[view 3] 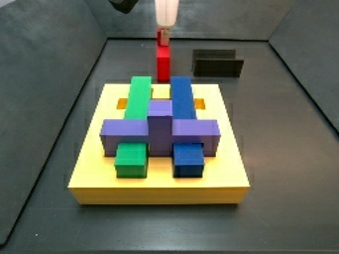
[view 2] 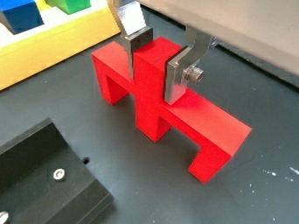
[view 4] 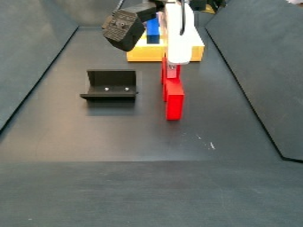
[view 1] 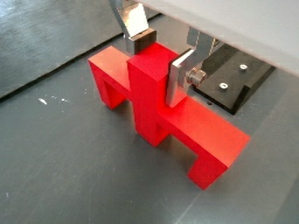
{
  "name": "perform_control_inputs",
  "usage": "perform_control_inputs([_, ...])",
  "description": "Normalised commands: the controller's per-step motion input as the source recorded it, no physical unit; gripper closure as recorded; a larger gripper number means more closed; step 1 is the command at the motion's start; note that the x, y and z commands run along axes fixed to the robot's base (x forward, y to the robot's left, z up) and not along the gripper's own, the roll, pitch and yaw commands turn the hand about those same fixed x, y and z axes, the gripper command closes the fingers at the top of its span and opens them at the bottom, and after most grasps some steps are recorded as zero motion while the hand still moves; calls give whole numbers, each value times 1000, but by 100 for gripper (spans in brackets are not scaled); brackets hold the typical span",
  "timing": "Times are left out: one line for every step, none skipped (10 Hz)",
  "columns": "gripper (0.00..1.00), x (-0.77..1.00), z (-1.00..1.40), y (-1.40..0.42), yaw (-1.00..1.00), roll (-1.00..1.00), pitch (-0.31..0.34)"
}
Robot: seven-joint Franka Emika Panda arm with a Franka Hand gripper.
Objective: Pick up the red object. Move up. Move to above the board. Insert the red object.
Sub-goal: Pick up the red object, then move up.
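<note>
You will find the gripper (view 2: 158, 54) lowered over the red object (view 2: 163, 109), with its fingers (view 2: 179, 77) set on either side of the central upright post; in both wrist views the pads sit against the post's faces, pinching it. The red object (view 1: 158, 105) rests on the dark tabletop (view 1: 70, 166), legs down. In a side view the red object (view 4: 173, 92) lies between the yellow board (view 4: 166, 51) and the near edge, with the fixture (view 4: 109, 86) just beside it. The board (view 3: 159, 177) carries green, blue and purple blocks (view 3: 159, 129).
</note>
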Motion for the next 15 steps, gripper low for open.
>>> perform_control_inputs([100, 0, 0, 0, 0, 0, 0])
perform_control_inputs([100, 0, 0, 0, 0, 0, 0])
perform_control_inputs([100, 0, 0, 0, 0, 0, 0])
perform_control_inputs([100, 0, 0, 0, 0, 0, 0])
perform_control_inputs([100, 0, 0, 0, 0, 0, 0])
perform_control_inputs([100, 0, 0, 0, 0, 0, 0])
perform_control_inputs([100, 0, 0, 0, 0, 0, 0])
perform_control_inputs([100, 0, 0, 0, 0, 0, 0])
perform_control_inputs([100, 0, 0, 0, 0, 0, 0])
perform_control_inputs([100, 0, 0, 0, 0, 0, 0])
perform_control_inputs([100, 0, 0, 0, 0, 0, 0])
perform_control_inputs([100, 0, 0, 0, 0, 0, 0])
perform_control_inputs([100, 0, 0, 0, 0, 0, 0])
perform_control_inputs([100, 0, 833, 0, 0, 0, 0])
perform_control_inputs([100, -45, 814, -17, 44, -5, 16])
